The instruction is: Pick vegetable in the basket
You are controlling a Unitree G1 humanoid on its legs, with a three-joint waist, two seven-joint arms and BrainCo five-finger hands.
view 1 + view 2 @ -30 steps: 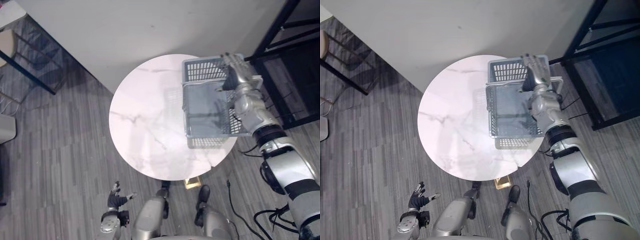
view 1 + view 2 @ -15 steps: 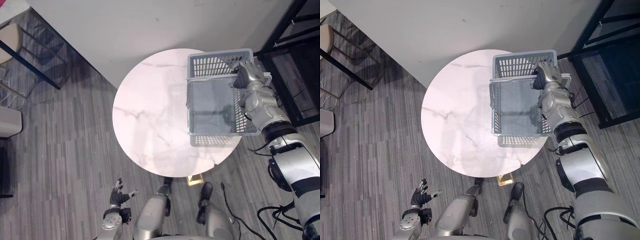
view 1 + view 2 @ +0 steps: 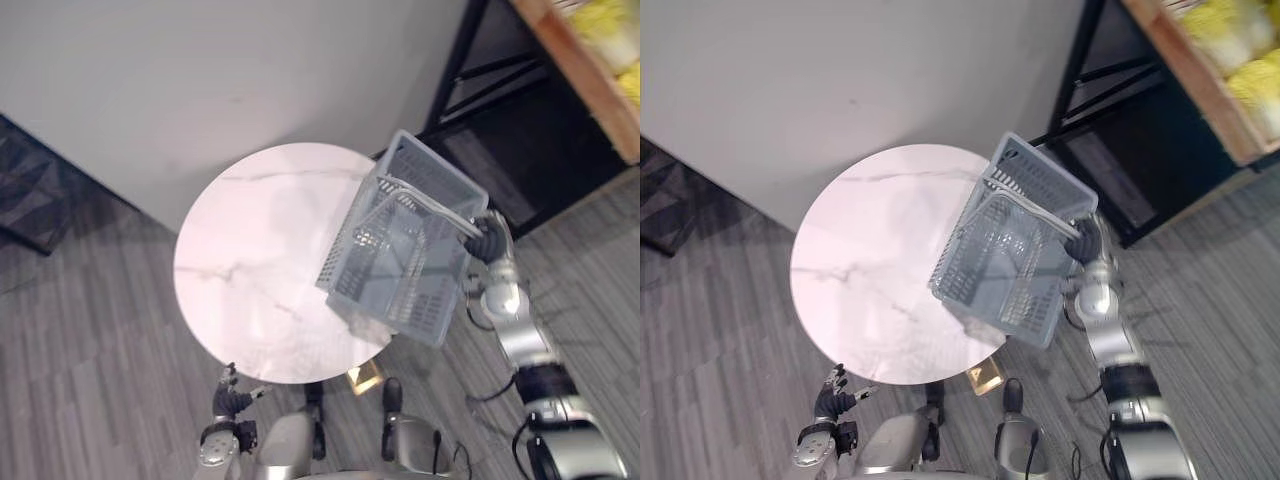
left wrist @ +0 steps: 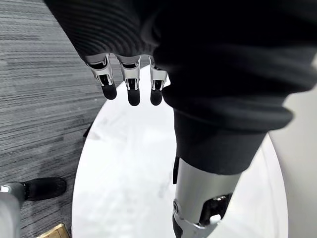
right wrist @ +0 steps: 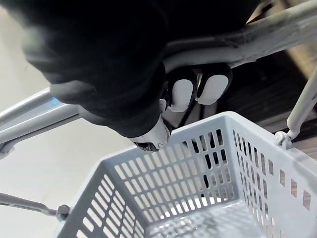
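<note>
Right arm: silver-grey right arm (image 3: 512, 325) entering from lower right, stretched forward and up.
Right hand: dark-covered, silver-fingered right hand (image 3: 487, 243) at the arm's far end, raised; dark-tipped fingers (image 5: 200, 89) curled tight round the grey wire basket handle (image 5: 262, 34), as the right wrist view shows.
Left hand: dark-covered, silver-fingered left hand (image 3: 233, 398) low at lower left, idle; fingertips (image 4: 130, 91) straight, side by side, thumb apart.

Open passage lies over the worktop (image 3: 250, 270) at centre and left of the frame. The basket (image 3: 400, 260), tilted and held by its handle in the right hand (image 3: 487, 243), blocks the worktop's right rim. A black shelf frame (image 3: 470, 60) stands near it at upper right, and the wall (image 3: 200, 70) closes off the top.
</note>
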